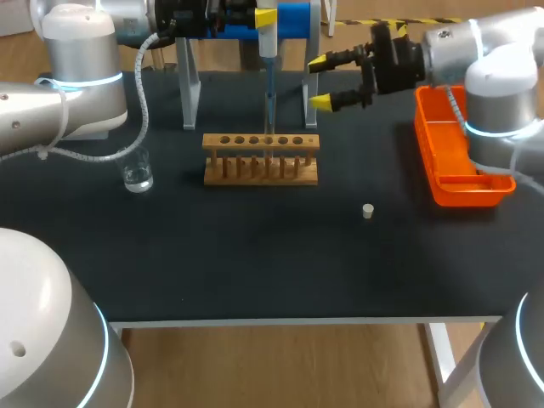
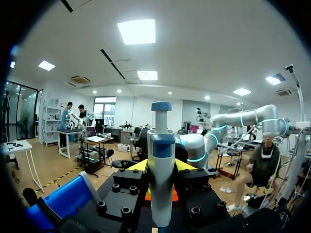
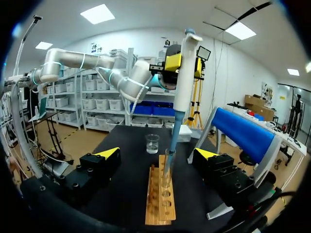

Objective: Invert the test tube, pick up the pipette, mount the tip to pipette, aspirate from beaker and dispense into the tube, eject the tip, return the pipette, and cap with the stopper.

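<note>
My left gripper (image 1: 266, 19) is shut on the white and blue pipette (image 1: 267, 38), held upright above the wooden rack (image 1: 261, 159). In the left wrist view the pipette (image 2: 161, 179) stands between the yellow tips of the left gripper (image 2: 161, 167). Its blue tip reaches down into the test tube (image 3: 168, 167) standing in the rack (image 3: 160, 199). My right gripper (image 1: 323, 82) hangs open just right of the pipette, nothing between its fingers. In the right wrist view the right gripper (image 3: 158, 153) faces the pipette (image 3: 183, 68) and tube. A small stopper (image 1: 368, 211) lies on the table. The beaker (image 1: 137, 172) stands left of the rack.
An orange tray (image 1: 455, 153) sits at the table's right edge under my right arm. The blue pipette stand (image 1: 293, 19) with metal legs is behind the rack. The beaker (image 3: 152, 143) shows beyond the rack in the right wrist view.
</note>
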Available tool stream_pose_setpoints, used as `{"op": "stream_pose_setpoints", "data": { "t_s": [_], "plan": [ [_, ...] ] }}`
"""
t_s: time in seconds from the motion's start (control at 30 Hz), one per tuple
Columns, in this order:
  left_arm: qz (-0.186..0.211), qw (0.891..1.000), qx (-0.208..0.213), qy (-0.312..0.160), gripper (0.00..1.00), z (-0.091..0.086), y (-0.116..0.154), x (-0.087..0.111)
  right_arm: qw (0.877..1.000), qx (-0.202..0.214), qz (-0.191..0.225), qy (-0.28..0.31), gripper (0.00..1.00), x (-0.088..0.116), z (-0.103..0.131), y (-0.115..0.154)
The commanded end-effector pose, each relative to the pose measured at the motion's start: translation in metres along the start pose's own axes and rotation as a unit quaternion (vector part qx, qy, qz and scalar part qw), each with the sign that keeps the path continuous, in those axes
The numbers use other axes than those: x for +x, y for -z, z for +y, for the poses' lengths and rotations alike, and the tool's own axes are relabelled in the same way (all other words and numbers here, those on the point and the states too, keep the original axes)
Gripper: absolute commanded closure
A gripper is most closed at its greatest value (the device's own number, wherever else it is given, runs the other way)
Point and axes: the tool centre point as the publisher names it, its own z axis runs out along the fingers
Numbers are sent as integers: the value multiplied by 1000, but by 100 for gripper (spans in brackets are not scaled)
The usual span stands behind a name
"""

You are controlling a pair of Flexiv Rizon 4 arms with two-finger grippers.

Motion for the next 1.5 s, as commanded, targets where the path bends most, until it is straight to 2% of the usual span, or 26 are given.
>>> {"op": "stream_pose_setpoints", "data": {
  "t_s": [0.03, 0.13, 0.5, 1.1, 1.5],
  "plan": [
    [-1, 1000, -1, 0, 100, -1, 0, 0, 1000, -2, 4, -4, 0, -7, -12, -17],
    [-1, 1000, -1, 0, 100, -1, 0, 0, 1000, 16, -16, -7, 0, -8, -21, -27],
    [-1, 1000, -1, 0, 100, -1, 0, 0, 999, 40, -18, -8, 0, -11, -42, -57],
    [-1, 1000, -1, 0, 100, -1, 0, 0, 996, 79, -31, 4, 0, -24, -60, -99],
    [-1, 1000, -1, 0, 100, -1, 0, 0, 994, 98, -57, -5, 0, -31, -71, -113]
  ]
}}
